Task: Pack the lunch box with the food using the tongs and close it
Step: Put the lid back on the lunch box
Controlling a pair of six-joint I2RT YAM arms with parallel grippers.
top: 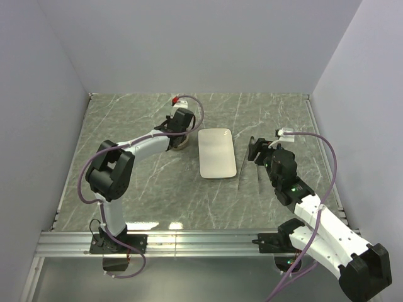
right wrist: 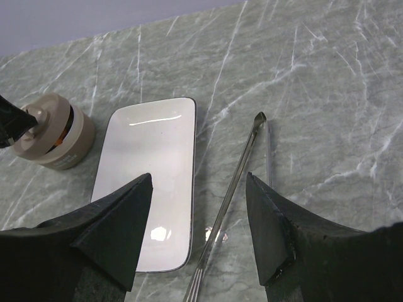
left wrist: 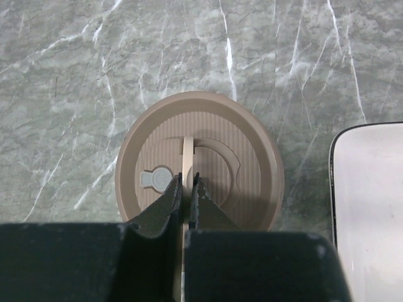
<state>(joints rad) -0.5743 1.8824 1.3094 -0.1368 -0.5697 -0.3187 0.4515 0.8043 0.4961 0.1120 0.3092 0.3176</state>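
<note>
On the left of the grey-green marbled table (top: 145, 195), my left gripper (left wrist: 188, 179) is clenched on the thin cream handle (left wrist: 187, 151) of the round brown lid (left wrist: 208, 126), both fingertips pinching the strip from either side. The lid sits over the lunch box (right wrist: 66, 148), which stands on the table just left of the white rectangular plate (top: 217, 153). In my right wrist view the lid looks raised or tilted on the side facing that camera, where a dark gap shows a sliver of orange food (right wrist: 58, 139); I cannot tell how far it is seated elsewhere. The plate lies bare at the middle of the table, its long sides running away from my bases. Just to its right the tongs (right wrist: 236, 182) lie flat on the marble, two slim dark arms splayed towards me and meeting at the far end. Above them hangs my right gripper (right wrist: 198, 179), released and spread wide, grasping nothing, its fingers (right wrist: 119, 233) clear of both the tongs and the plate
</note>
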